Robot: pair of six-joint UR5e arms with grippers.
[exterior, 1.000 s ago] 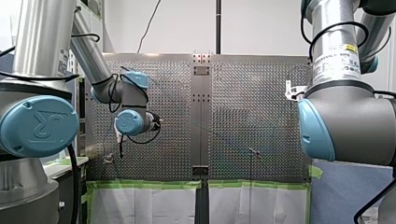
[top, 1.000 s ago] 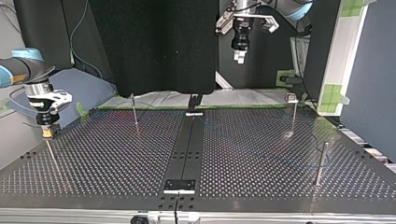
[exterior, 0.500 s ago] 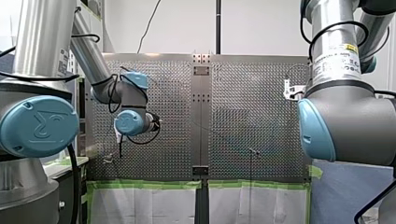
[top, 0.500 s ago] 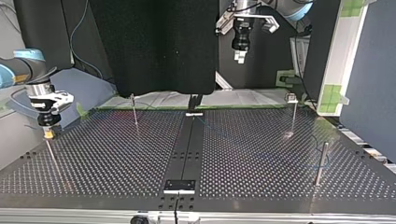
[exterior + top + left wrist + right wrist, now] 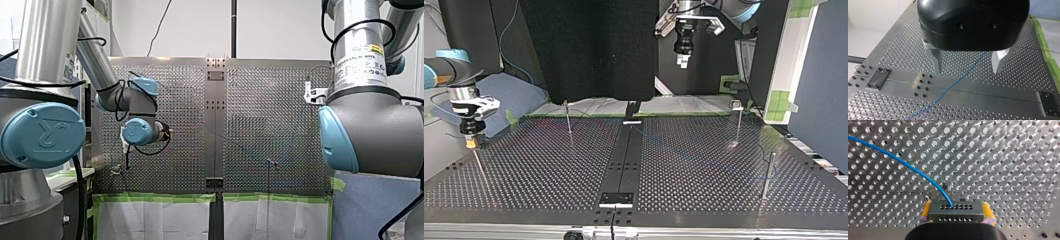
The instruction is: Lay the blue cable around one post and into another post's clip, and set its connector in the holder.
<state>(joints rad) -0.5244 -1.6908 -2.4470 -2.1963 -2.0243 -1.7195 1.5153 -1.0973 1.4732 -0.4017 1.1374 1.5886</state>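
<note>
Right wrist view: right pincer (image 5: pixel 956 203) pinches the connector (image 5: pixel 955 213), a grey block with rows of holes, one yellow pad (image 5: pixel 926 210) pressed on each side. The blue cable (image 5: pixel 910 167) enters the block's face just ahead of the pincer. It arcs away over the perforated tabletop (image 5: pixel 1010 157).

Top view: right pincer sits low at the tabletop's 9 o'clock edge, connector in its tips. It is just above a thin post (image 5: pixel 479 167); whether they touch, cannot tell.

Left wrist view: left pincer (image 5: pixel 967 72) has its metal fingers (image 5: pixel 934 60) spread wide, nothing between them. It hangs well above the tabletop. The cable lies on the surface below the gap and crosses the smooth centre strip.

Top view: left pincer hangs high at 12 o'clock, well apart from the right one.

Clip post (image 5: pixel 737 122) stands at 2 o'clock, plain post (image 5: pixel 766 175) at 4 o'clock. A faint blue line runs from the centre strip toward the plain post and seems to curve by it. It is too thin there to say whether it wraps around the post.
</note>
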